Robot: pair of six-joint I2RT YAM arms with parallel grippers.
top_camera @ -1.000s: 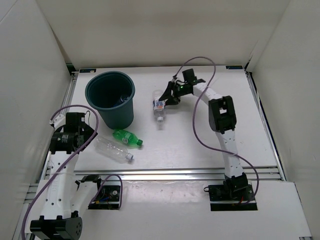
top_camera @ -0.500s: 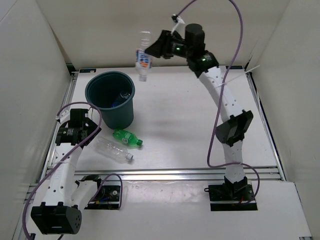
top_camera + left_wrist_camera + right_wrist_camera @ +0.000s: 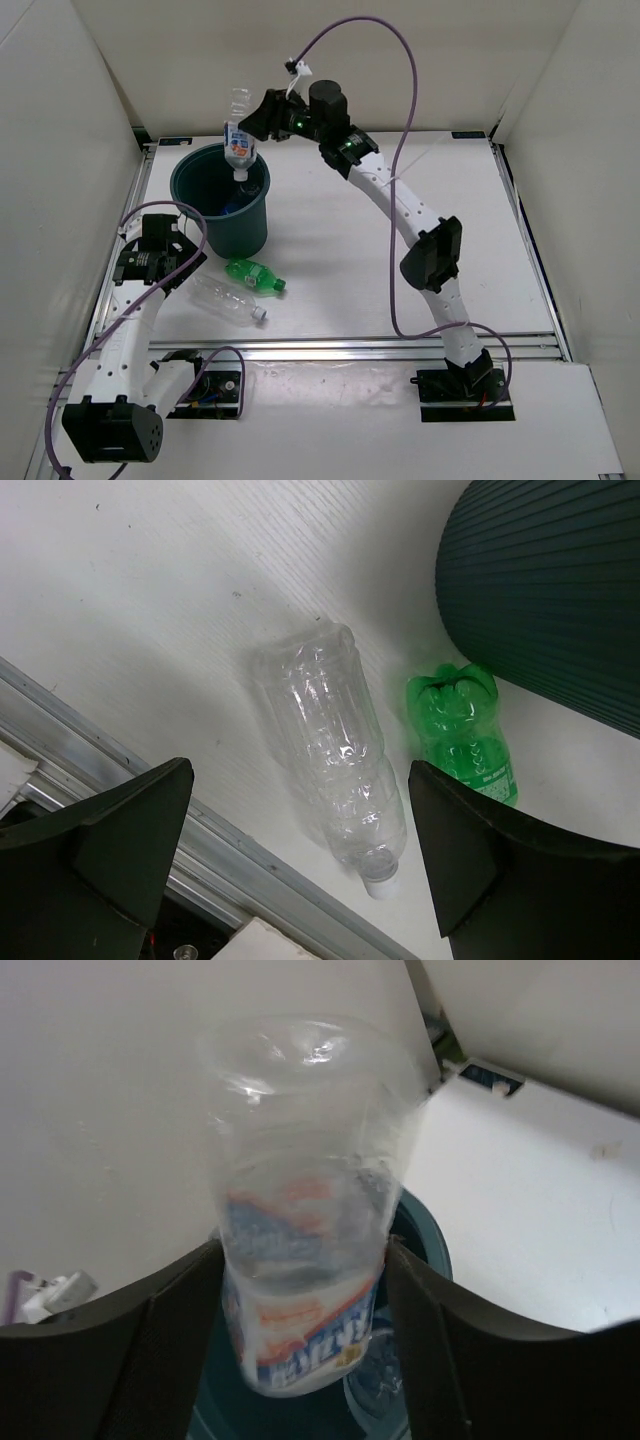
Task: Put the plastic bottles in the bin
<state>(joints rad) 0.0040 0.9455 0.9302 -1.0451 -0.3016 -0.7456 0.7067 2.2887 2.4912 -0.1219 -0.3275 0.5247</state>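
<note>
My right gripper [image 3: 250, 125] is opening to release a clear bottle with a blue-white label [image 3: 238, 142], which hangs neck-down over the far rim of the dark teal bin [image 3: 238, 238]. In the right wrist view that bottle [image 3: 300, 1260] fills the gap between the fingers [image 3: 170, 1350], with the bin [image 3: 428, 1245] below and another clear bottle [image 3: 378, 1380] lying inside it. A green bottle [image 3: 252, 272] and a longer clear unlabelled bottle [image 3: 228, 299] lie on the table in front of the bin. My left gripper [image 3: 300, 850] stands wide open above the unlabelled bottle [image 3: 330, 750], beside the green bottle [image 3: 462, 730].
White walls close in the table on the left, back and right. An aluminium rail [image 3: 350, 345] runs along the near edge, just in front of the unlabelled bottle's cap. The right arm's purple cable [image 3: 400, 200] loops high over the middle of the table.
The right arm lifted the labelled bottle off the table and swung it left, from mid-table to above the bin's rim. The left arm barely shifted and stayed open.
</note>
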